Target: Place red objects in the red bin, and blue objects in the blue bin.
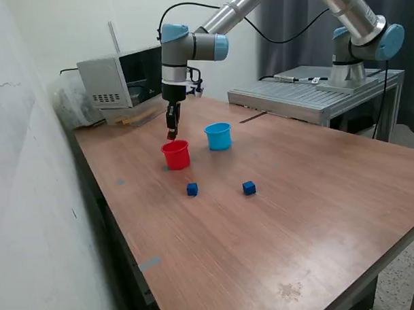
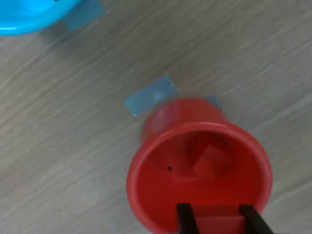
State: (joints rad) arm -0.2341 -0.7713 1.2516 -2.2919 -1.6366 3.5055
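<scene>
The red bin (image 1: 176,154) stands on the wooden table, with the blue bin (image 1: 218,136) just behind it toward the exterior view's right. My gripper (image 1: 171,135) hangs straight above the red bin's rim (image 2: 146,161), shut on a small red cube (image 2: 217,220) held between its dark fingers (image 2: 184,217). Another red cube (image 2: 210,163) lies inside the red bin. Two dark-blue cubes (image 1: 192,188) (image 1: 249,188) rest on the table in front of the bins. Only an edge of the blue bin (image 2: 29,14) shows in the wrist view.
A grey box-shaped device (image 1: 121,80) sits at the table's back corner on the exterior view's left. A metal platform (image 1: 311,94) carries the arm's base at the back right. Blue tape patches (image 2: 150,95) lie on the table beside the red bin.
</scene>
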